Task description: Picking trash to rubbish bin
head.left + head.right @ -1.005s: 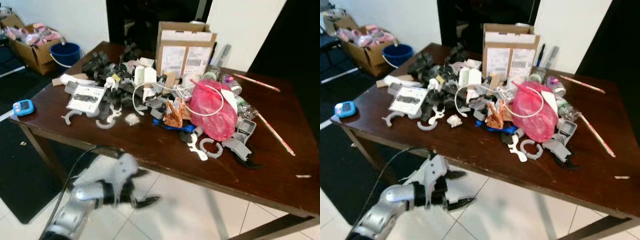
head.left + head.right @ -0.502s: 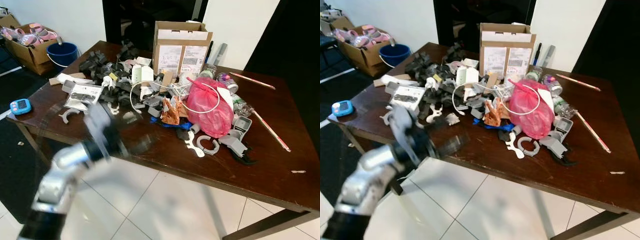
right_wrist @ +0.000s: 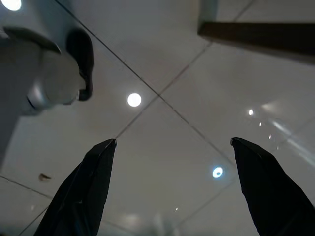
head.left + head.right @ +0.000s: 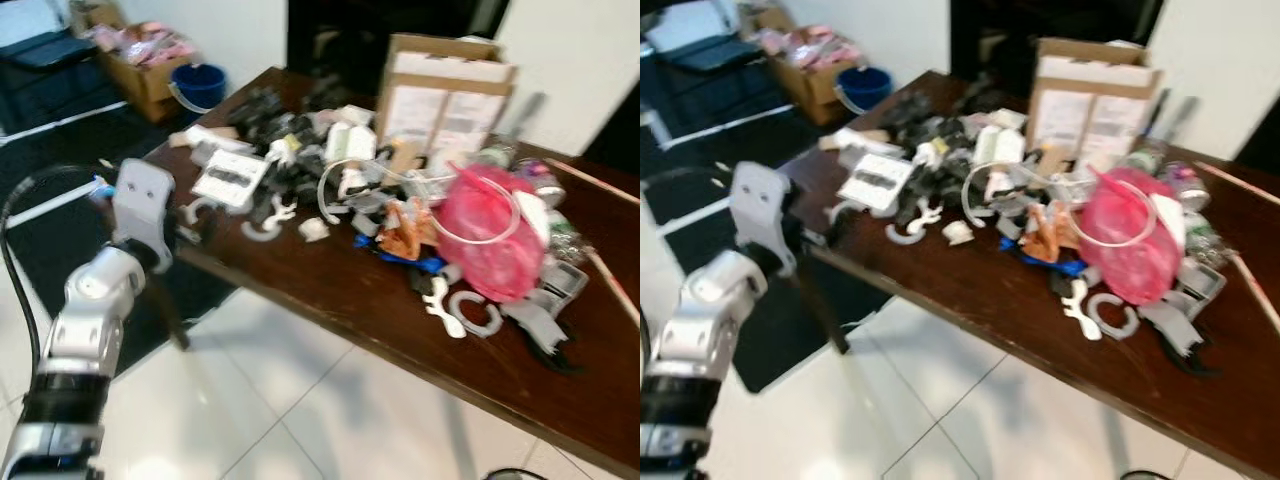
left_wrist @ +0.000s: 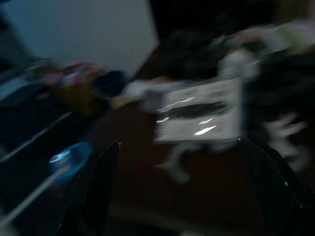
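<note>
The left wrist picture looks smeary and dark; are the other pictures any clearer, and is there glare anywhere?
Left wrist view: dim, heavily motion-blurred, the white packet smeared. Both eye views: softly blurred, though the pink bag reads clearly. Right wrist view: sharpest, with bright lamp reflections on the glossy floor tiles.

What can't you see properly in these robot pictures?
- The left pincer: its wrist view is smeared by motion, so the white packet on the table cannot be read.
- The cardboard box: its labels are too blurred to read.
- The grey pieces under the pink bag: hidden by the bag.
- The right pincer hangs open over floor tiles; the table's far end is cut off by the edge of the picture.
</note>
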`<state>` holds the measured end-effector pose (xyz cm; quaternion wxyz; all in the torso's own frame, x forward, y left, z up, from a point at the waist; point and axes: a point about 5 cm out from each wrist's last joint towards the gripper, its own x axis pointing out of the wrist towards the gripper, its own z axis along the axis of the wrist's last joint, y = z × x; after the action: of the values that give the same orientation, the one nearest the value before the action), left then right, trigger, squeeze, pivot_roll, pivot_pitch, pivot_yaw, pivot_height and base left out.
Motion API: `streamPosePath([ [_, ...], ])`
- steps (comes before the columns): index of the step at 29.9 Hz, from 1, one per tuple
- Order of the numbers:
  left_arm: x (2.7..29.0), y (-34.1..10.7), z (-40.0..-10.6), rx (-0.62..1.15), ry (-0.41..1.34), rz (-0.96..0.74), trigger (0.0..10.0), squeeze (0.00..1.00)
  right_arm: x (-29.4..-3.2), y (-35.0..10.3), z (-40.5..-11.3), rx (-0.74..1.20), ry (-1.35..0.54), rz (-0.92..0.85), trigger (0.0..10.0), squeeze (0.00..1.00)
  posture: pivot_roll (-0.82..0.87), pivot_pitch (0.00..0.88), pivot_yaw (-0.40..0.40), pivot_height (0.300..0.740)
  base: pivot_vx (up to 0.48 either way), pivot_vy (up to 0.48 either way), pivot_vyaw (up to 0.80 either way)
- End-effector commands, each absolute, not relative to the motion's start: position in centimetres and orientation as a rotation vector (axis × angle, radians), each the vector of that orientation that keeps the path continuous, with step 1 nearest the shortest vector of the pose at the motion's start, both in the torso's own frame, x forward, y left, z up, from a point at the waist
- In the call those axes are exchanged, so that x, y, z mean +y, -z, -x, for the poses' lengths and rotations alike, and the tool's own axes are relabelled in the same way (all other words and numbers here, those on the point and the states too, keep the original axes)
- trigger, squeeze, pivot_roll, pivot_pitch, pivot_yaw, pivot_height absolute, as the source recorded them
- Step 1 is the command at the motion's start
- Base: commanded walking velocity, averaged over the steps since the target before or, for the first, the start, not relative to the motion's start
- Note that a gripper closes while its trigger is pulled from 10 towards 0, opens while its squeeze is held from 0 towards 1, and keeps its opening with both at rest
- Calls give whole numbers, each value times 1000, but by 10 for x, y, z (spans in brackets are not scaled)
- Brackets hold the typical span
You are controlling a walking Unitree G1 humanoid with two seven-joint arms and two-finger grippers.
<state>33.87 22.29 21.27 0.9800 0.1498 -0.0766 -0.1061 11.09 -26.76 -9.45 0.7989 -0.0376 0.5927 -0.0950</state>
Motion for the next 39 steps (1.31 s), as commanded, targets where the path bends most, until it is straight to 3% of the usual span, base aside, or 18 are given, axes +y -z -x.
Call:
streamPosePath([
  [1,231,-208,-342,-118,163,-341,10000,0,-268,99,-93,1329,208,96,10000,0,155,145,-79,740,0,0,0],
  [8,240,-214,-357,-118,96,-346,10000,0,-265,101,-88,1351,190,114,10000,0,147,149,-72,740,0,0,0],
  [15,230,-214,-367,-137,112,-317,10000,0,-260,104,-81,1363,191,98,10000,0,124,133,-55,740,0,0,0],
  [32,203,-207,-366,-163,207,-259,10000,0,-250,106,-89,1347,156,91,10000,0,133,120,-52,740,356,0,0],
  [39,195,-209,-365,-176,230,-256,10000,0,-249,106,-90,1338,186,71,10000,0,135,122,-51,740,262,0,-782],
])
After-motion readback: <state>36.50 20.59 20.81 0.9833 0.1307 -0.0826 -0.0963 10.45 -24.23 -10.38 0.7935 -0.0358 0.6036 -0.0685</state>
